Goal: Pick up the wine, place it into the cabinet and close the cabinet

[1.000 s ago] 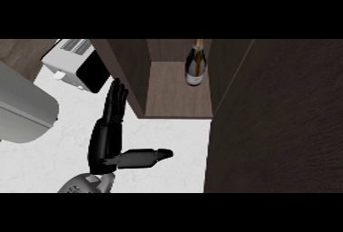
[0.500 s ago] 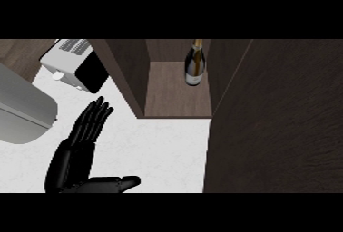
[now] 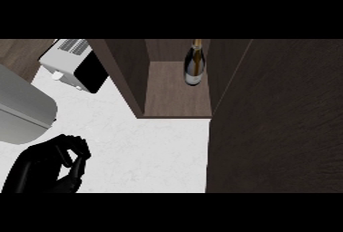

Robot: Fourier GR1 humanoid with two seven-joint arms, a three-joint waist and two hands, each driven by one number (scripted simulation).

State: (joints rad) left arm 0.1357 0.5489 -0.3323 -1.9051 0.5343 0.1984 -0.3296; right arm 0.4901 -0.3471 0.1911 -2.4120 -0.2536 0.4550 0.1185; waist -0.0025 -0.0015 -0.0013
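The wine bottle (image 3: pixel 194 63) stands upright inside the open cabinet (image 3: pixel 173 97), at the back right of its wooden shelf. A large dark wood door panel (image 3: pixel 278 122) fills the right side of the view, next to the cabinet opening. My left hand (image 3: pixel 47 165) shows at the lower left over the white counter, well away from the bottle and the cabinet. Its fingers are curled in and hold nothing. My right hand shows nowhere in the view.
A white and black appliance (image 3: pixel 74 65) sits at the back left beside the cabinet's left wall. A big grey rounded object (image 3: pixel 20 111) lies at the left edge. White counter (image 3: pixel 161 149) stretches between my hand and the door panel.
My left hand has drawn back toward the lower left corner, and its fingers have gone from straight to curled. The bottle and cabinet have not moved.
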